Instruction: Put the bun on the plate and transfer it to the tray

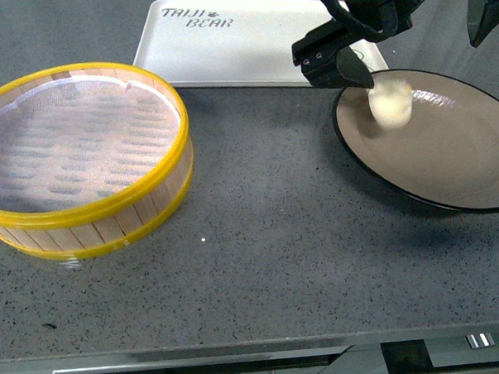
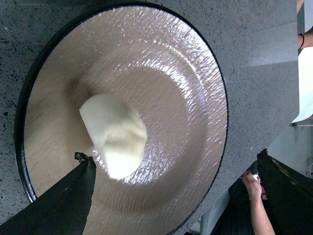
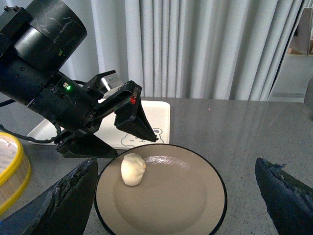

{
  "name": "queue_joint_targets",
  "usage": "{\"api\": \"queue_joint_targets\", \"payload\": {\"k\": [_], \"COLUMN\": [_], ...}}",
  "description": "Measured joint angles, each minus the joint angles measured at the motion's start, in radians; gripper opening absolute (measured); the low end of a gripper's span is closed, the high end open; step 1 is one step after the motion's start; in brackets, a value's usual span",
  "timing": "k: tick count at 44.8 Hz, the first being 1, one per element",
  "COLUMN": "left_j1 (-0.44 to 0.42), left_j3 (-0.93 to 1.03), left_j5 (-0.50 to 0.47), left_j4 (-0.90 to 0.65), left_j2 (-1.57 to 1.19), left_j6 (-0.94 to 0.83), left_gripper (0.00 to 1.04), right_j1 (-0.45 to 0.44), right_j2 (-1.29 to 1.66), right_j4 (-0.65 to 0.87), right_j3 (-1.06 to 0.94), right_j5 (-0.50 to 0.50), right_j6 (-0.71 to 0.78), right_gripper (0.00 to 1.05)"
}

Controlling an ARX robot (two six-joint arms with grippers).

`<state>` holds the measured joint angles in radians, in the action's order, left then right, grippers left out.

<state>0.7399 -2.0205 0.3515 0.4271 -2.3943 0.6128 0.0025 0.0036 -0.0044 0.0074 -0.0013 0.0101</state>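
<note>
The cream-white bun (image 1: 391,100) lies on the tan plate (image 1: 450,154), on the inner slope at the side nearest the tray (image 1: 239,46). My left gripper (image 1: 346,71) hangs open just above and beside the bun, with nothing between its fingers. In the left wrist view the bun (image 2: 115,134) looks slightly blurred, close to one finger (image 2: 63,200), with the plate (image 2: 181,88) filling the picture. My right gripper (image 3: 177,164) is open above the plate (image 3: 171,200), its fingers wide on either side. In that view the bun (image 3: 133,169) rests near the rim.
A yellow-rimmed bamboo steamer basket (image 1: 85,159) stands at the left on the grey counter (image 1: 271,262). The tray lies at the back, behind the plate and steamer. The counter's front edge runs along the bottom. Curtains hang behind the counter in the right wrist view.
</note>
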Motion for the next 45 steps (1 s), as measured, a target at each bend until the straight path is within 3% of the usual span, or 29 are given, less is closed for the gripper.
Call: {"api": "queue_joint_targets", "payload": {"k": [8, 18, 30, 31, 33, 36, 40, 45], "left_j1": [0.001, -0.043, -0.319, -0.339, -0.401, -0.437, -0.459, -0.479], "left_j3": [0.007, 0.268, 0.689, 0.727, 0.906, 1.058, 1.232, 1.371], "left_j5": [-0.005, -0.113, -0.232, -0.279, -0.543, -0.654, -0.641, -0.593], "left_j4": [-0.026, -0.339, -0.642, -0.679, -0.982, -1.196, -1.373, -1.441], "left_j2": [0.008, 0.193, 0.465, 0.473, 0.507, 0.547, 0.636, 0.752], "left_j6": [-0.002, 0.017, 0.021, -0.001, -0.179, -0.335, -0.481, -0.556], "left_gripper": [0.98, 0.98, 0.98, 0.97, 0.85, 0.74, 0.58, 0.40], "right_j1": [0.000, 0.000, 0.000, 0.000, 0.000, 0.000, 0.000, 0.000], "right_j2": [0.000, 0.000, 0.000, 0.000, 0.000, 0.000, 0.000, 0.000], "right_j4": [0.000, 0.000, 0.000, 0.000, 0.000, 0.000, 0.000, 0.000], "right_j3": [0.000, 0.000, 0.000, 0.000, 0.000, 0.000, 0.000, -0.001], "right_j5": [0.000, 0.000, 0.000, 0.000, 0.000, 0.000, 0.000, 0.000], "right_j6": [0.000, 0.000, 0.000, 0.000, 0.000, 0.000, 0.000, 0.000], "right_gripper": [0.96, 0.96, 0.96, 0.96, 0.96, 0.96, 0.96, 0.96]}}
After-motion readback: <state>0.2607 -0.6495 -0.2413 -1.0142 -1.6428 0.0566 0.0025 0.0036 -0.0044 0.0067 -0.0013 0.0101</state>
